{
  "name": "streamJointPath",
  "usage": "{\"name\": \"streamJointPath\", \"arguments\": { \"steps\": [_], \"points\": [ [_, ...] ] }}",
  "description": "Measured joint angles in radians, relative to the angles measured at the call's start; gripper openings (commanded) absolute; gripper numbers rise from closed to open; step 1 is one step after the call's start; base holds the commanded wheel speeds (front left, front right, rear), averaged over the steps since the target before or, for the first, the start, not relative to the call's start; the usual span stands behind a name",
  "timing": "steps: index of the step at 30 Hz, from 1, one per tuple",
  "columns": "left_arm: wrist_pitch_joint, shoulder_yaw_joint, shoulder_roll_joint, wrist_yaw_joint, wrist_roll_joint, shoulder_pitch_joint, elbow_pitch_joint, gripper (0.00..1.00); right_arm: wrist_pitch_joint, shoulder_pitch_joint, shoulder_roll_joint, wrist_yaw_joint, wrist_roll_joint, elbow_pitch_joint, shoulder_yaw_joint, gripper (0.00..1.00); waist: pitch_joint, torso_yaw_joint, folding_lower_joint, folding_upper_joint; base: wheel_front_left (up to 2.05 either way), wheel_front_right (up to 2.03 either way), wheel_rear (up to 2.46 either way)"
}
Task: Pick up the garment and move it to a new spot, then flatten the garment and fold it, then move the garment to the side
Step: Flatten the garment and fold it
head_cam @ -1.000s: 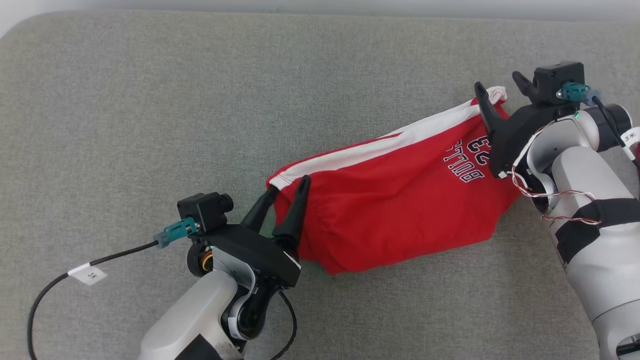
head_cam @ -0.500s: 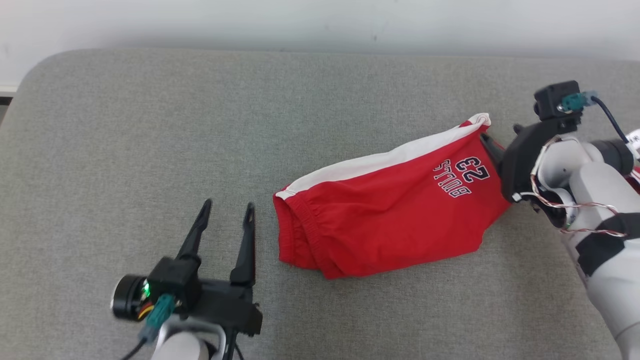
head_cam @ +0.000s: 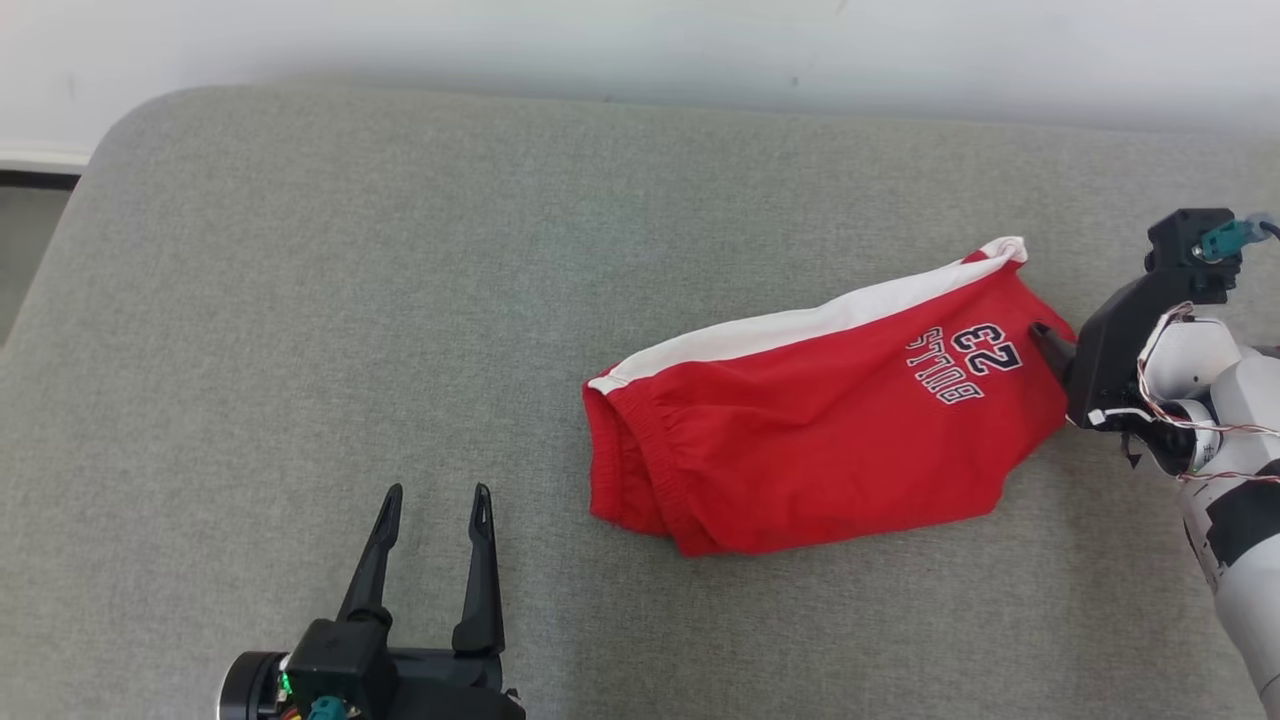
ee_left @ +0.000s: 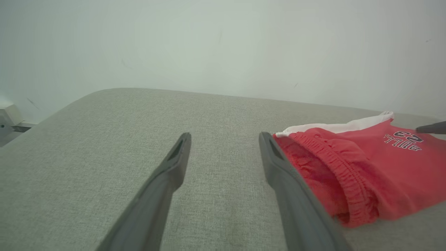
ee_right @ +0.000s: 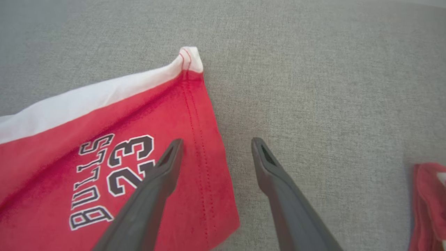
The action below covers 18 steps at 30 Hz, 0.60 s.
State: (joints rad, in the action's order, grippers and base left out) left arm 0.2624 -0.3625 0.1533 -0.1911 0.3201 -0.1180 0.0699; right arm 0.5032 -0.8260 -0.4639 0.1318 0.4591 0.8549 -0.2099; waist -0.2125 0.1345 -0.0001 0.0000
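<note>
The head view's bottom edge cuts through the base of the left hand [head_cam: 435,492]. There too, the right hand [ee_right: 216,140] has its fingers mostly hidden behind its own dark mount. The garment [ee_left: 366,167] runs off the left wrist view's right edge. A red cloth [ee_right: 429,205] is cut by the right wrist view's edge and cannot be identified.

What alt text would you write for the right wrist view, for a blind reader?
Red shorts with a white stripe and the print BULLS 23 lie on a grey cushion; the open right gripper has one finger over their hem.
</note>
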Motion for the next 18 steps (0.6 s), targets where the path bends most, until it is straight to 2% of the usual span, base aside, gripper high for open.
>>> {"name": "streamJointPath", "arguments": {
  "steps": [5,9,18],
  "points": [
    [0.0,0.021,-0.028,0.034,-0.03,0.0,0.01,1.0,0.023,0.001,0.002,0.0,-0.031,0.017,0.035,1.0,-0.025,0.022,0.0,0.0,0.0,0.0,0.0],
    [0.0,0.037,-0.045,0.05,-0.038,0.0,0.027,1.0,0.047,-0.003,0.029,0.0,-0.03,0.032,0.065,1.0,-0.046,0.036,0.0001,0.0,0.0,0.0,0.0],
    [0.0,0.061,-0.067,0.078,-0.047,0.003,0.065,1.0,0.195,0.017,0.056,-0.003,-0.04,-0.001,0.021,1.0,-0.05,0.04,0.0,-0.0001,0.0,0.0,0.0]
  ]
}}
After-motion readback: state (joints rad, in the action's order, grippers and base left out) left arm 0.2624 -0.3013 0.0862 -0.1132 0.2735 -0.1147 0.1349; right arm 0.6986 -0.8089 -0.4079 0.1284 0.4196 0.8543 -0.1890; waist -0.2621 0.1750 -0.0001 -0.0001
